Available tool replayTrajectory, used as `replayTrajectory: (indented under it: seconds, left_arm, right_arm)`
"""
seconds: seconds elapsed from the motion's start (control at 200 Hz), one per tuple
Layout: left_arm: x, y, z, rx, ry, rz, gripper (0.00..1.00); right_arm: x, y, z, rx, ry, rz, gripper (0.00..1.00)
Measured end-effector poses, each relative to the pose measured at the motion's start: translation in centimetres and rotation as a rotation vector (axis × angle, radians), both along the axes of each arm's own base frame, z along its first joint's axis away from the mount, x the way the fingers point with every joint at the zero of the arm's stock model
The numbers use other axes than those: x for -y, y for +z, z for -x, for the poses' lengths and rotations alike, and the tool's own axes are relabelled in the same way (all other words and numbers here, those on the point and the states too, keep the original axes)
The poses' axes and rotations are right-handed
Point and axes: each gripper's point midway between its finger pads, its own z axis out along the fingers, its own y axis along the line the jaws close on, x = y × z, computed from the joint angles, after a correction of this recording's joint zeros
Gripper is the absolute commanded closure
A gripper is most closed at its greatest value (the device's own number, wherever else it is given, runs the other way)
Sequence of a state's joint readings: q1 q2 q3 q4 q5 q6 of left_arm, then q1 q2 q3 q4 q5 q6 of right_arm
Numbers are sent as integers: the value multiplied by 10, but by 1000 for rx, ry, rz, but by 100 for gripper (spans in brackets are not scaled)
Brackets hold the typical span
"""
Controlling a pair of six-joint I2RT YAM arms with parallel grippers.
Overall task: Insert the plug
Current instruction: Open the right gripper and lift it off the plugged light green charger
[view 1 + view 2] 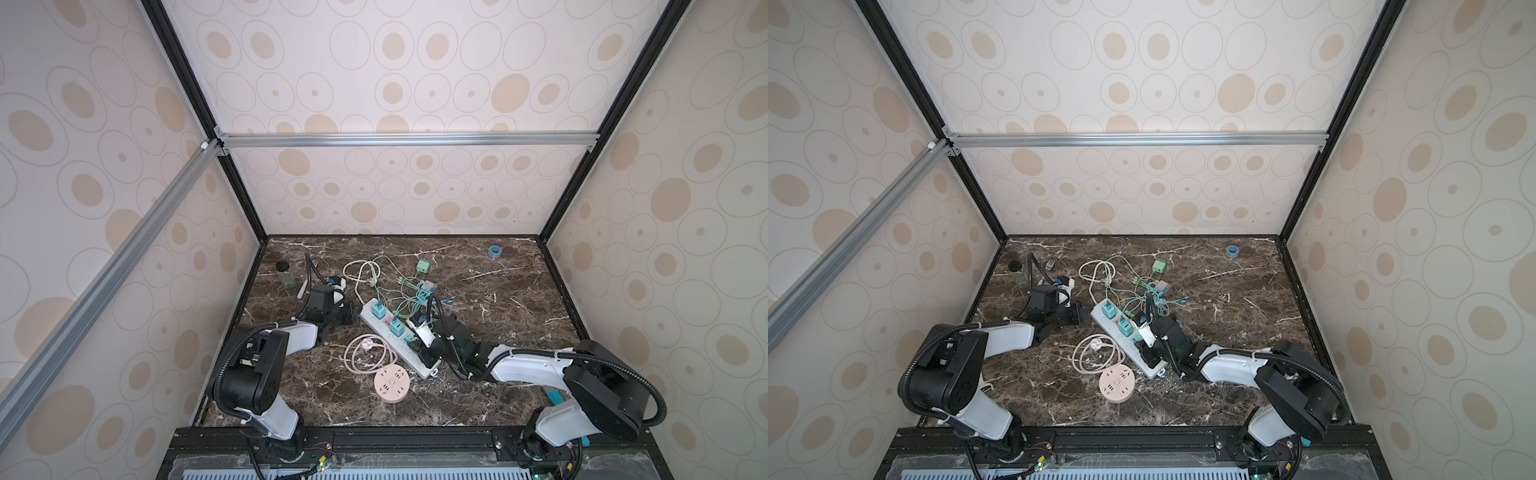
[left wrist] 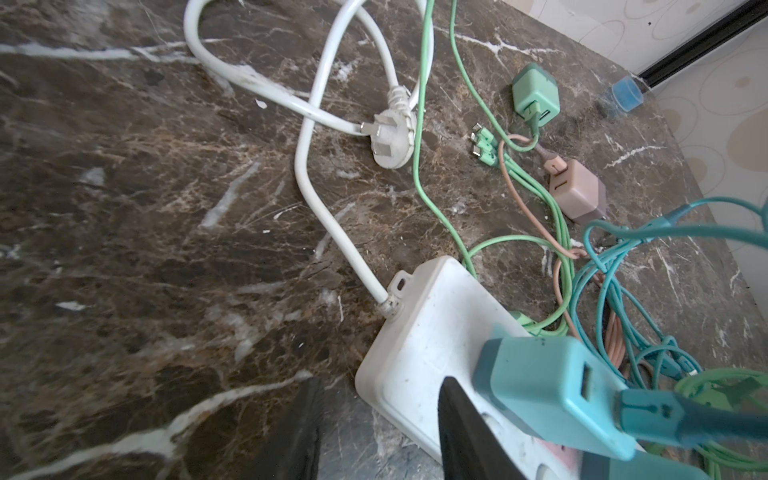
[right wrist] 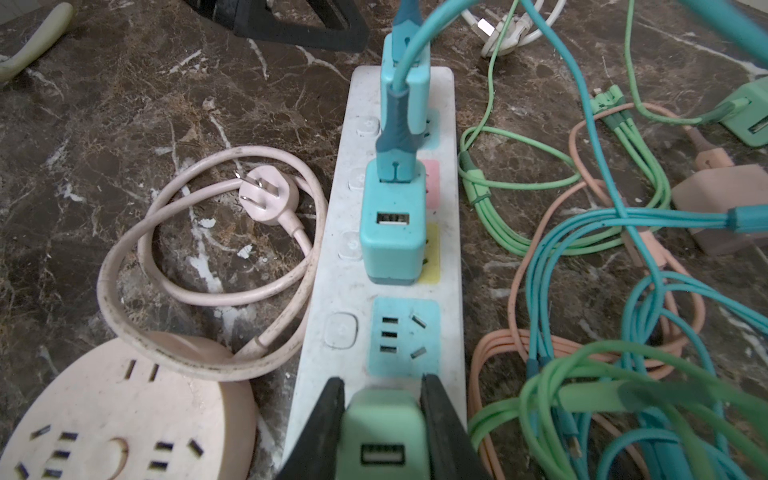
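A white power strip lies slantwise mid-table, also showing in the other top view. Two teal chargers sit plugged into it. My right gripper is shut on a pale green plug, a USB charger block, held over the strip's near end just short of a free blue socket. My left gripper is at the strip's far end, its jaws apart. One finger hangs over the strip's corner and the other over the table beside it; nothing is gripped.
A pink round socket hub and its coiled cord with plug lie left of the strip. Tangled green, teal and pink cables, a loose green charger, a pink charger and the strip's white plug lie beyond it. A blue tape roll sits far right.
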State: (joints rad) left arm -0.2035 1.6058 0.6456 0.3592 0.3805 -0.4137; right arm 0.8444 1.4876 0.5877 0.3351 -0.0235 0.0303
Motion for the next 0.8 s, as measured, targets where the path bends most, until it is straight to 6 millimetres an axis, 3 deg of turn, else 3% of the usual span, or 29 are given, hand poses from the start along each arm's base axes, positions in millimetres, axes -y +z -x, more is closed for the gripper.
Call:
replayTrajectory:
  seconds: [0.22,0.51,0.8]
  left_arm:
    - [-1,2,0,2,6,8,55]
    - [-2,25,-1,54,14,30,55]
    - [-8,33,-2,61,37,44,54]
  right_arm:
    - [-4,-3,-4,16,-12,-9,97]
    - [-12,-6,-9,58,-48,-37,96]
    - [-18,-8,-12,82,-78,-47,96]
